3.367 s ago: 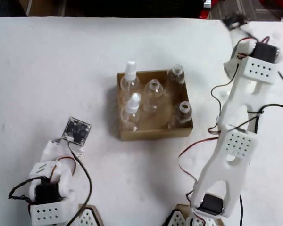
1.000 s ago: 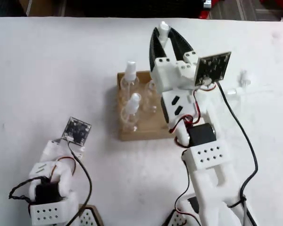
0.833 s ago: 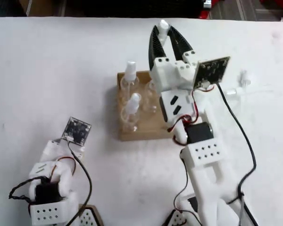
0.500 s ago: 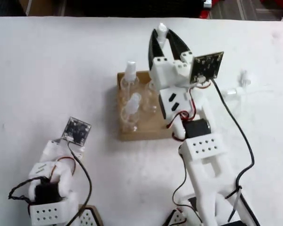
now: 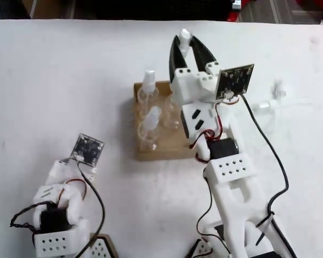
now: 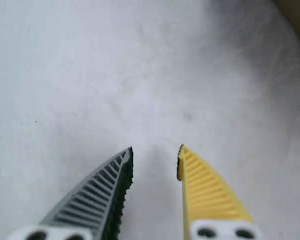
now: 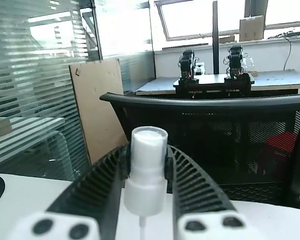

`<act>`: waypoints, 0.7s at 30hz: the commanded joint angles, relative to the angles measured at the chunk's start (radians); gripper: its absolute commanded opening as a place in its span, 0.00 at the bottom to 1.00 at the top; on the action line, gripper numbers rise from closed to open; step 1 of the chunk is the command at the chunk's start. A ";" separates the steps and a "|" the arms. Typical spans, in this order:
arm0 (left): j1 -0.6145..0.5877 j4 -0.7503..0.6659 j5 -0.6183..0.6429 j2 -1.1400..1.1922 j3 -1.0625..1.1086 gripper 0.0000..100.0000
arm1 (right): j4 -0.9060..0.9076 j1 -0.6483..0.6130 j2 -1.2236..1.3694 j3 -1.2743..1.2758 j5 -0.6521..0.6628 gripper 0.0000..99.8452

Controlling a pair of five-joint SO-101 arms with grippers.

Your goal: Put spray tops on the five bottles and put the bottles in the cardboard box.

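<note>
L gripper (image 6: 155,150), by the table's near edge: jaws a narrow gap apart, nothing btwn them, just white table (image 6: 90,60) below. Mid-table, the cardboard box (image 5: 151,153) has two bottles (image 5: 148,86) w/ tops on, upright in its left half; R arm (image 5: 226,166) covers the right half. R gripper (image 5: 186,40): jaws clamped on a white spray top (image 5: 185,35). High view puts the tips past the box's far edge. R wrist view shows a thin tube (image 7: 141,222) hanging under the top.
</note>
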 commanded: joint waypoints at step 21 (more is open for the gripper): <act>-0.010 -0.011 -0.009 -0.005 0.002 0.14 | -0.024 0.018 -0.001 0.124 0.000 0.02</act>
